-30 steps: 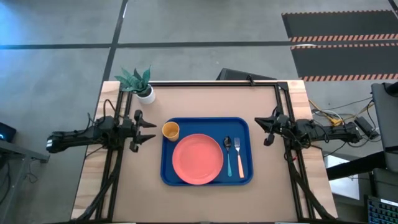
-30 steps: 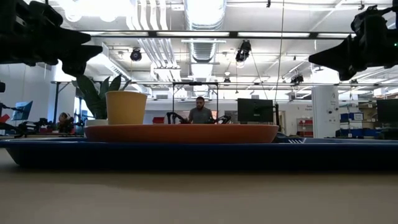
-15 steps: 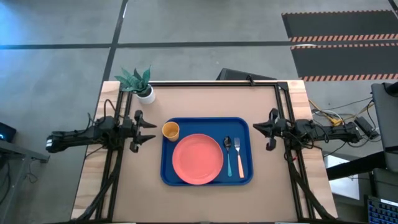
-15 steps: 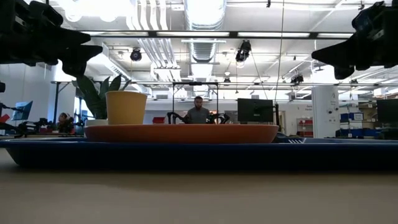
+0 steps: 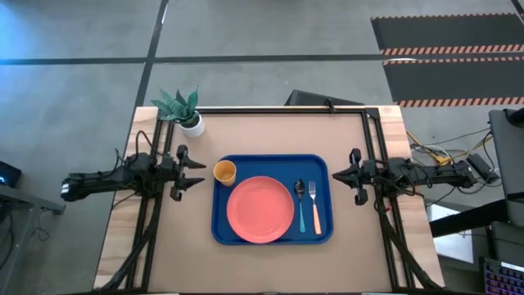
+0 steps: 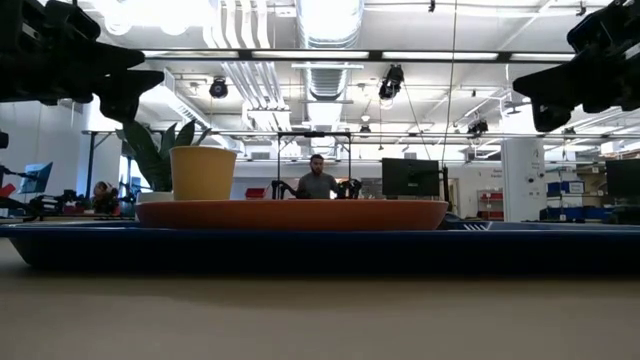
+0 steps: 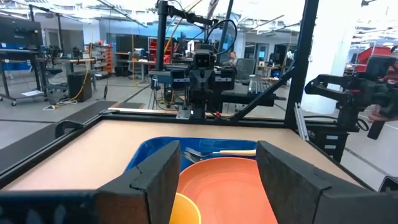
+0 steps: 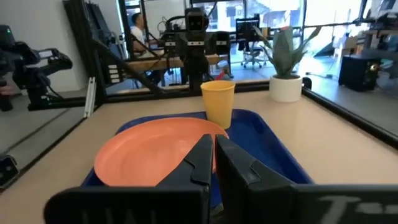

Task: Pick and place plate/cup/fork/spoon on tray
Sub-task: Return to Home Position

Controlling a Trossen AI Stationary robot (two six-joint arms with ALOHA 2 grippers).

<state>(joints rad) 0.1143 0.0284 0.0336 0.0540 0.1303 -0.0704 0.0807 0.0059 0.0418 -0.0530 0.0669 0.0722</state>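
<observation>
Blue plastic tray, reference for every entry, lies mid-table, long side across. Off the tray's left edge: left pincer, raised above the table, fingers spread apart and holding nothing, pointed at the tray. Beyond the tray's far-left corner: potted plant, not part of the set. Inside the tray, far-left corner: cup, upright. Inside, centre-left: plate, flat, just beside the cup. Inside, right of the plate: spoon, blue handle toward the near rim. Inside, beside the spoon and nearest the right rim: fork, parallel to it, tines toward the far rim. Off the tray's right edge: right pincer, raised, fingers closed together on nothing. Condition: all four items appear placed; only the retreat to rest seems left. Hazards: either arm dropping or swinging inward as it withdraws could clip the rim and skew the tray; a knock on the left side would likeliest tip the cup, one on the right would scatter the cutlery.
</observation>
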